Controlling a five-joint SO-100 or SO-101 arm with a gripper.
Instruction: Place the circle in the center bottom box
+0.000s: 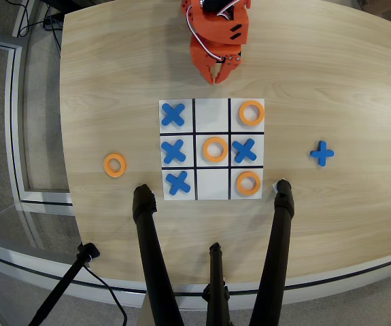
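Hand: we see the orange hand [217, 76] hanging near the counter's far edge in the overhead view, its two fingertips pointing down at the board and nearly together, clenched on nothing we can see.

Counter: a pale wood-grain counter [113, 75] carries everything; its near edge curves along the bottom of the view.

Board: the white 3x3 board [211, 149] with black lines sits at mid-counter, a little off from the hand.

The circle: we find the loose orange circle [114, 165] lying flat on bare wood, off the board toward the counter's left edge, well apart from the hand.

The center bottom box: the white cell [212, 113] in the middle of the row farthest from the hand is bare.

Other rings: orange rings lie in the cell at the far right corner [251, 113], in the board's middle cell [215, 149] and in the near right corner [248, 183].

Blue crosses: three fill the board's left column, far [173, 115], middle [173, 151] and near [178, 182]; a fourth [245, 150] sits in the middle cell of the right column.

Spare piece: a blue plus [322, 153] rests on the wood toward the counter's right edge.

Stand: black tripod legs [147, 244] rise over the near edge, two feet resting on the counter beside the board's near corners.
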